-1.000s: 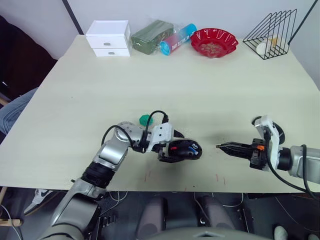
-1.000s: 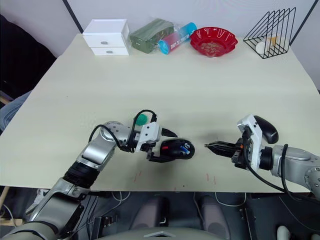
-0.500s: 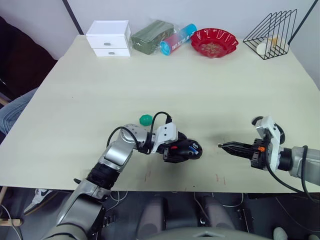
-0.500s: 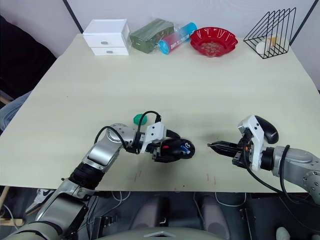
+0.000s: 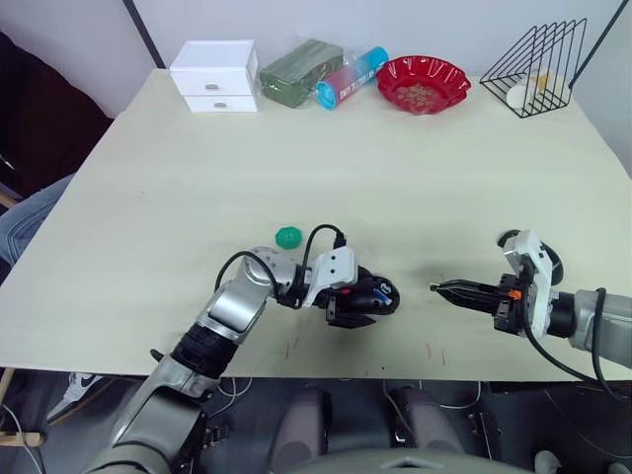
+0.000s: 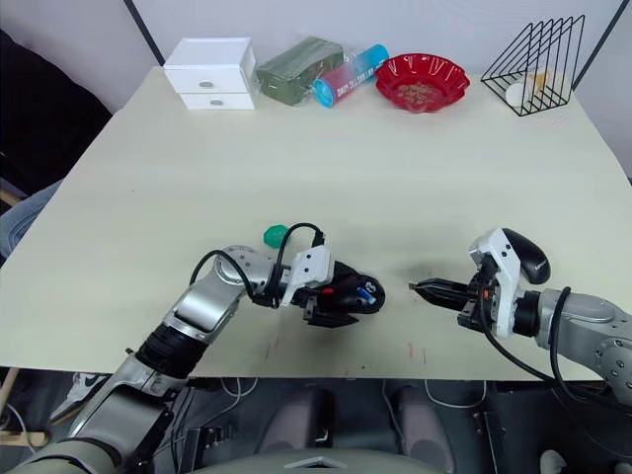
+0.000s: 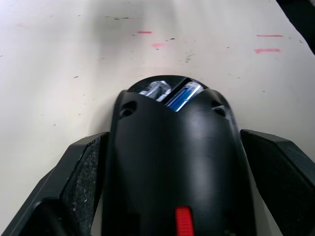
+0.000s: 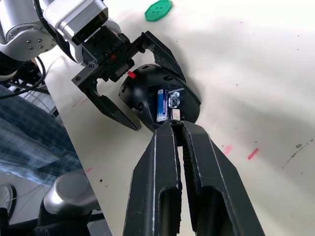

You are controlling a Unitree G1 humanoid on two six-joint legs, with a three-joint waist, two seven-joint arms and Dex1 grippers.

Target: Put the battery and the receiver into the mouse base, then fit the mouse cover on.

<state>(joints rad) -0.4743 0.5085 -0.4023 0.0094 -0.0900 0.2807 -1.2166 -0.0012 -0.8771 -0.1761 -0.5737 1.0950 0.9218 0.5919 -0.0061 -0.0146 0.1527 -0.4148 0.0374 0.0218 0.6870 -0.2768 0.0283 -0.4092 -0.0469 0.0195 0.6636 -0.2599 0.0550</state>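
Tabletop (image 5: pixel 395 178): mouse base (image 5: pixel 367 295) long axis toward right gripper (image 5: pixel 435 288).

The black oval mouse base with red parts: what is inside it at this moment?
In the open black mouse base lies the blue battery, with a small silvery part beside it, perhaps the receiver; I cannot tell. The left claw covers its near edge.

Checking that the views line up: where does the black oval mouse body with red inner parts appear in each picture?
Left eye view: black oval mouse base, near table edge, slightly right of centre.
Right eye view: same spot.
Left wrist view: close up, between the left gripper fingers.
Right wrist view: just beyond the right gripper tips.
Shared landmark: the blue battery seated in the base.
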